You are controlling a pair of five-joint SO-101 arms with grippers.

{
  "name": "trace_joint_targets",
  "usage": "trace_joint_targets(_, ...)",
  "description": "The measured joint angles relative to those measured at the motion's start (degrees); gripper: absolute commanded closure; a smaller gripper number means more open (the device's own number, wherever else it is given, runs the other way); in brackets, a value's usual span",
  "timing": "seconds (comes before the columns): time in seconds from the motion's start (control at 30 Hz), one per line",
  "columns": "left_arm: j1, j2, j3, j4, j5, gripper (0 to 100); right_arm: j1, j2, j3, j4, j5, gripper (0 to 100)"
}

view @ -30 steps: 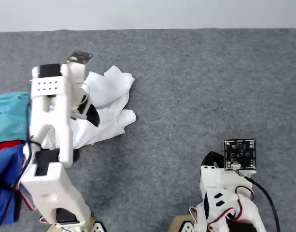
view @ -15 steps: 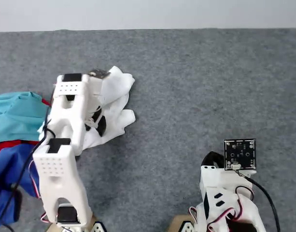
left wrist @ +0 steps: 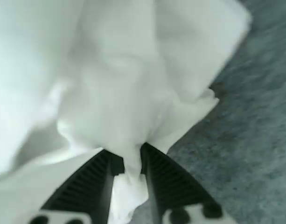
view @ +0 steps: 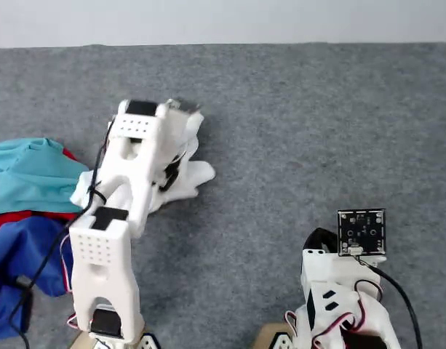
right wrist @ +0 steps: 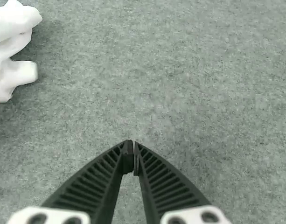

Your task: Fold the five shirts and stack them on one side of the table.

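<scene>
A crumpled white shirt (view: 193,177) lies on the grey table, mostly under my left arm. My left gripper (left wrist: 131,161) is shut on a fold of the white shirt (left wrist: 129,93), which bunches up between its black fingers. At the table's left edge lies a pile with a teal shirt (view: 26,174), a red shirt (view: 12,218) and a blue shirt (view: 19,269). My right gripper (right wrist: 132,156) is shut with nothing in it, high over bare carpet at the front right, and the white shirt (right wrist: 10,51) is far from it.
The grey carpet-like table surface (view: 317,123) stretches free across the middle and right. The right arm's base (view: 346,291) sits at the front right edge. A pale wall runs along the table's far edge.
My left arm has swung to the right over the white shirt, dragging the cloth with it. The shirt's free edge now bunches farther right. The right arm has not moved.
</scene>
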Motion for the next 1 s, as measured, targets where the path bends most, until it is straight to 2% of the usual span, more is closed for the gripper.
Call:
trace_joint_targets(0.27, 6.9, -11.2, -12.9, 0.7, 9.1, 100, 0.0, 0.0, 0.0, 0.0, 0.0, 99.1)
trace_joint_targets(0.6, 20.4, -23.6, -21.0, 1.1, 9.8, 100, 0.0, 0.0, 0.0, -4.6, 0.0, 99.1)
trace_joint_targets(0.73, 25.4, -25.8, -21.9, 1.1, 9.8, 100, 0.0, 0.0, 0.0, -4.6, 0.0, 99.1)
trace_joint_targets(0.87, 25.9, -26.0, -21.5, 1.1, 10.1, 100, 0.0, 0.0, 0.0, -4.6, 0.0, 99.1)
trace_joint_targets(1.0, 25.8, -26.4, -14.6, 1.1, 10.3, 99, 0.0, 0.0, 0.0, -4.6, 0.0, 99.1)
